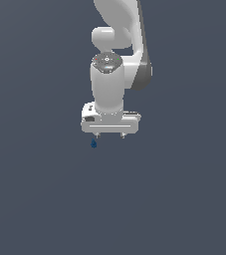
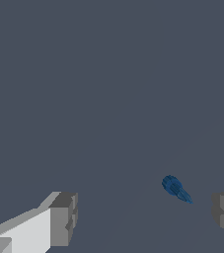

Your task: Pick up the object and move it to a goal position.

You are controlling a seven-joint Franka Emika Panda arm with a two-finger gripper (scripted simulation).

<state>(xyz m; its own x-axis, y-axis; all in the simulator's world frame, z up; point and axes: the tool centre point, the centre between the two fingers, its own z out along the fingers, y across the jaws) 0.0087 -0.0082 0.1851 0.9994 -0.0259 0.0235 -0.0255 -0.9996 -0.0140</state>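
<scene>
In the exterior view the white gripper hangs from the arm with its two short fingertips pointing down at the grey counter. The jaws stand spread, with nothing between them. The object — a tiny dark-blue piece — shows just below the fingertip on the exterior view's left, near that tip and well off the midline between the two. It does not look centred under the jaws: it lies toward the finger on this view's left, but still between the two. Whether it rests on the counter or how far the tips stand above it cannot be told from this view.

In the wrist view the two grey pads frame the picture's edge, wide apart, confirming the jaws are spread and empty. The object lies between them but well off centre — much nearer one pad than the other, and a little ahead of the line joining them. Its rounded knob end points away from that nearer pad, while the thin end trails toward it, so the long axis runs at a slant to the closing line, neither square across nor straight along it.

The coming move, I judge, turns on that offset: the jaws need to shift sideways toward the object to centre it, and perhaps turn a little, before descending.
</scene>
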